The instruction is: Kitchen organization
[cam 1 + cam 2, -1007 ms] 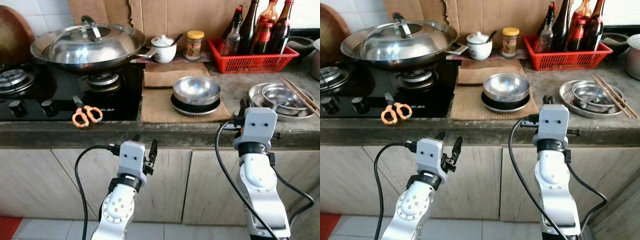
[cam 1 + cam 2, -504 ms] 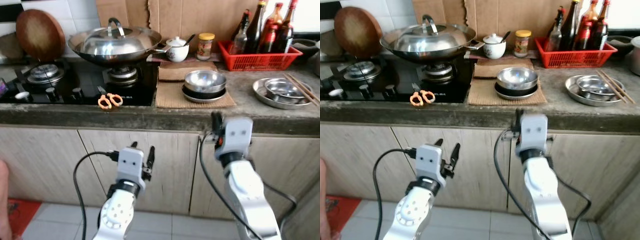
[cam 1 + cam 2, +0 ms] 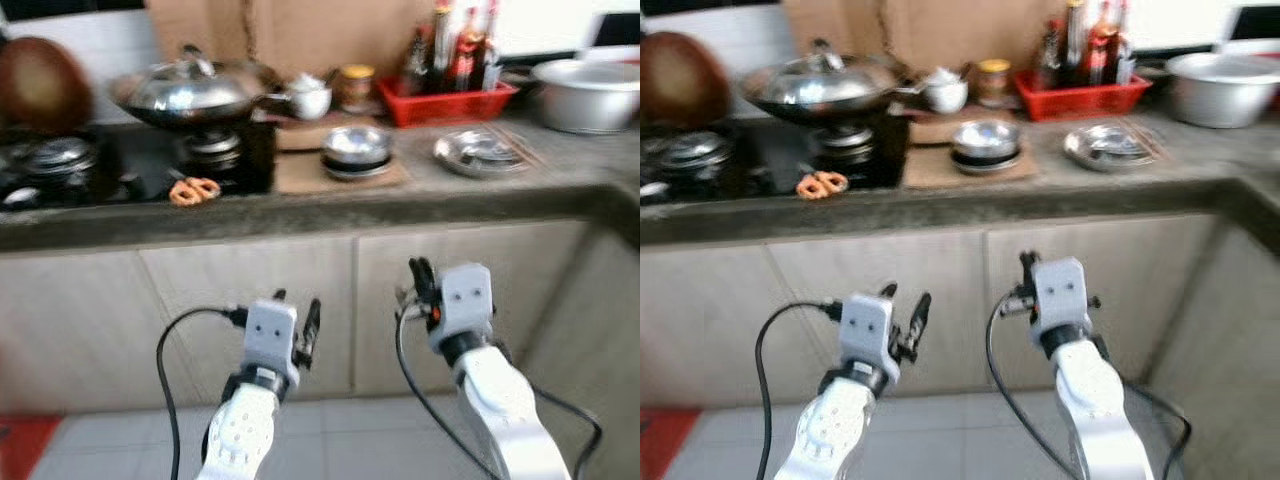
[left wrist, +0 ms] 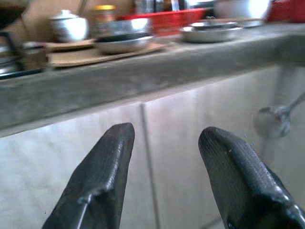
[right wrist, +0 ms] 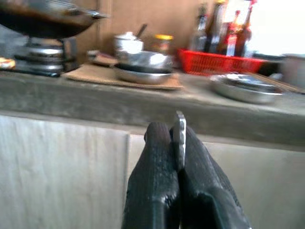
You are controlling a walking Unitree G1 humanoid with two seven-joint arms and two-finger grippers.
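Note:
My left gripper (image 3: 297, 305) hangs open in front of the cabinet doors (image 3: 250, 300), below the counter edge (image 3: 300, 205); its two black fingers (image 4: 112, 157) are wide apart with nothing between them. My right gripper (image 5: 174, 126) is shut, and a thin silver metal piece (image 5: 179, 138) stands between its fingertips; what it is cannot be made out. In the left eye view the right gripper (image 3: 422, 280) also sits below the counter. On the counter lie orange-handled scissors (image 3: 194, 189), stacked steel bowls (image 3: 355, 150) on a mat, and a steel plate with chopsticks (image 3: 480, 150).
A lidded wok (image 3: 190, 90) sits on the black hob. Behind are a white pot (image 3: 310, 100), a jar (image 3: 352, 85), a red basket of bottles (image 3: 455, 95) and a large steel pot (image 3: 590, 90). The counter turns a corner at right. Tiled floor (image 3: 340, 440) lies below.
The camera has pulled back from the counter and turned right, so cabinets and floor now show. The right gripper is lower against the counter and has come away from its edge.

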